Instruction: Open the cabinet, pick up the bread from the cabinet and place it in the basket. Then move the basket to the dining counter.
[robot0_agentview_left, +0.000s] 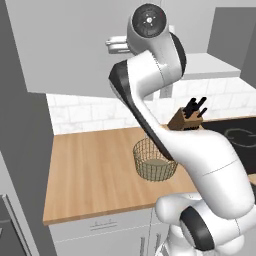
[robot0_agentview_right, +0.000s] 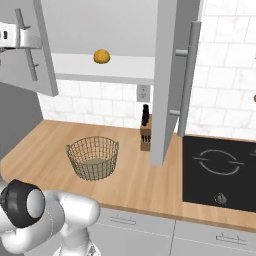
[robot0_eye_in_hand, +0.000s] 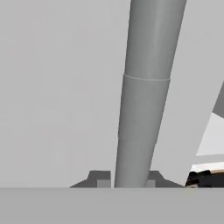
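The gripper (robot0_eye_in_hand: 127, 181) is closed on the handle (robot0_eye_in_hand: 142, 100) of the left cabinet door (robot0_agentview_right: 22, 60). That door is swung out, and the right door (robot0_agentview_right: 167, 75) is open too, so opening the cabinet (robot0_agentview_right: 107, 30) looks nearly done.

The bread (robot0_agentview_right: 102, 56) sits on the shelf inside. It is not picked up yet. The basket (robot0_agentview_right: 93, 158) is below the bread, on the wood counter (robot0_agentview_right: 50, 145), and holds nothing. The bread and basket steps are left.

To the right of the basket stand a knife block (robot0_agentview_right: 145, 134) and a black stove (robot0_agentview_right: 220, 170). White tiles (robot0_agentview_right: 225, 85) cover the wall.
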